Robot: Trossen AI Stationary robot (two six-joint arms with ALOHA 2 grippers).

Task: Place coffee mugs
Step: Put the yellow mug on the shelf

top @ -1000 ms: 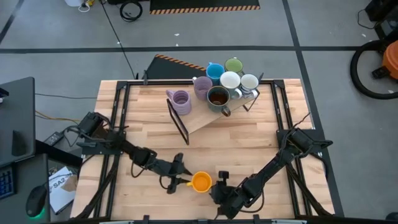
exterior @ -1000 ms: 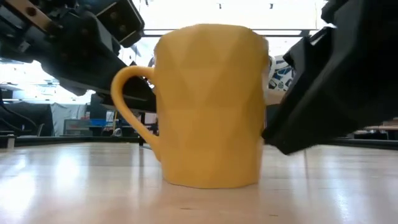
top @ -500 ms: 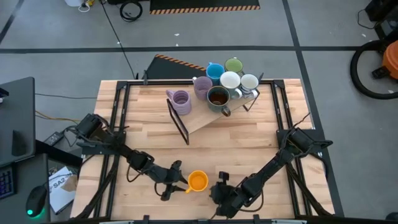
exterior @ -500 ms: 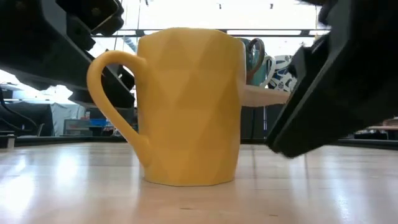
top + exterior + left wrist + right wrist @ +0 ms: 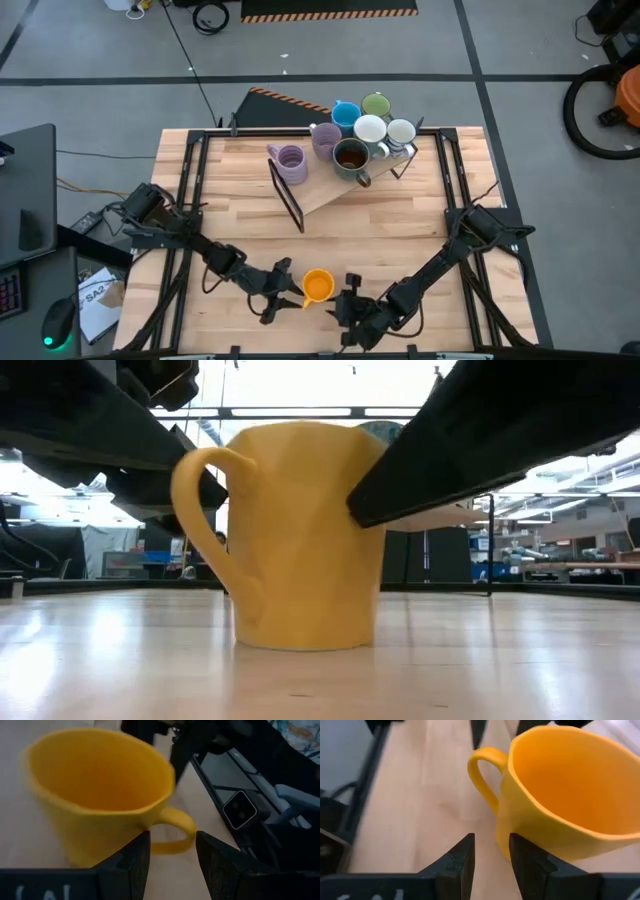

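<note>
The orange mug (image 5: 318,286) stands upright on its base on the wooden table near the near edge, its handle (image 5: 200,510) toward the table's left. My left gripper (image 5: 290,292) is open, low at the mug's left, one finger on each side of the handle (image 5: 172,832). My right gripper (image 5: 345,298) is open, low at the mug's right, its fingertips close to the mug's wall (image 5: 520,835). The other mugs, among them blue (image 5: 345,115), green (image 5: 377,105), white (image 5: 370,128) and dark (image 5: 350,157), sit on a sloped board at the far side. My left gripper comes in level from the table's left, with the handle's outer curve (image 5: 187,827) right at its fingertips; I cannot tell whether they touch it. My right gripper comes in level from the table's right; its dark finger (image 5: 480,440) crosses in front of the mug's upper right side, and I cannot tell whether it touches.
The sloped wooden board (image 5: 330,190) with the mugs stands at the far middle, a black wire frame (image 5: 287,195) leaning at its left. A lavender mug (image 5: 290,162) sits at the board's left end. Black rails run along the table's left and right edges.
The orange mug has slid a little toward the table's left and stays upright. My left gripper has stayed beside the mug's handle. My right gripper has moved toward the table's left, closer to the mug.
</note>
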